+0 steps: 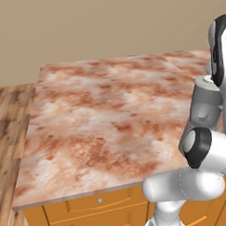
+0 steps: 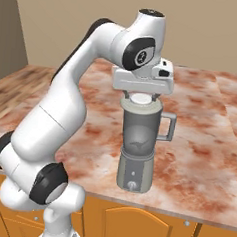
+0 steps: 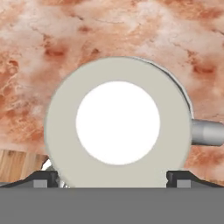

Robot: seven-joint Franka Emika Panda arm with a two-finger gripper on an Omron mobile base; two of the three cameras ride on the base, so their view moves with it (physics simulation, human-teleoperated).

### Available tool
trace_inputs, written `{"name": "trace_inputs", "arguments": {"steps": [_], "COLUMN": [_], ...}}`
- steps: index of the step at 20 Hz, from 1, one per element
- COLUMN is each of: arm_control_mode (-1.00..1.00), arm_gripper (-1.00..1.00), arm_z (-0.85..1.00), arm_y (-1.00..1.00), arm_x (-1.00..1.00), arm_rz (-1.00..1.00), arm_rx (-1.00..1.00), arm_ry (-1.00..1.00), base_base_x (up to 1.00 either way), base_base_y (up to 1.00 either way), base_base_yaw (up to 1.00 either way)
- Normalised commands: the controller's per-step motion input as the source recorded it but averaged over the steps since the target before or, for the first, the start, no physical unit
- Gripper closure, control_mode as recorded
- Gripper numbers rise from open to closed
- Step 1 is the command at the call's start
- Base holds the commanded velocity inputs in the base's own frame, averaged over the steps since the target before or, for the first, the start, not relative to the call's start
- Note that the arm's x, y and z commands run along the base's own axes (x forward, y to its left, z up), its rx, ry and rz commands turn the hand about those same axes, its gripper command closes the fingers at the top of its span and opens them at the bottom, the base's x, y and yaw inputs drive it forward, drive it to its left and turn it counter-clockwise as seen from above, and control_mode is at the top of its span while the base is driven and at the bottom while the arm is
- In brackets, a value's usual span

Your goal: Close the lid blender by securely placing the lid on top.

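The lid (image 3: 117, 123) is being held over the blender (image 2: 139, 142) mouth by the tool (image 2: 140, 94); it should be kept level, centred, handle at 3 o'clock.

Worktop (image 1: 101, 120): marble-patterned slab, bare across its broad left and far stretches; open passage there on every side.

Blender (image 2: 138, 147): sole upright obstacle, standing near the front edge. Its handle (image 2: 169, 126) juts out sideways, narrowing passage on that flank.

Lid (image 3: 118, 123): sits over the jar mouth, blocking entry from above. Hand (image 2: 140, 94) hangs directly over it, close, with scant vertical gap between them.

Wall (image 1: 106, 26): beyond the far edge, well apart from the blender.
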Motion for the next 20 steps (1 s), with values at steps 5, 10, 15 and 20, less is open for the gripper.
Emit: {"name": "trace_inputs", "arguments": {"steps": [5,10,15,20], "arm_control_mode": [-1.0,-1.0,-1.0,-1.0], "arm_gripper": [-1.0,-1.0,-1.0,-1.0], "arm_z": [0.19,0.01,0.01,0.0], "arm_y": [0.18,0.91,1.0,1.0], "arm_x": [-0.52,-0.36,-0.09,0.0], "arm_rz": [0.0,0.0,0.0,0.0], "arm_rx": [0.0,0.0,-0.01,-0.04], "arm_ry": [-0.15,-0.03,0.0,0.0], "base_base_x": [0.0,0.0,0.0,0.0], "base_base_y": [0.0,0.0,0.0,0.0], "base_base_yaw": [0.0,0.0,0.0,0.0]}}
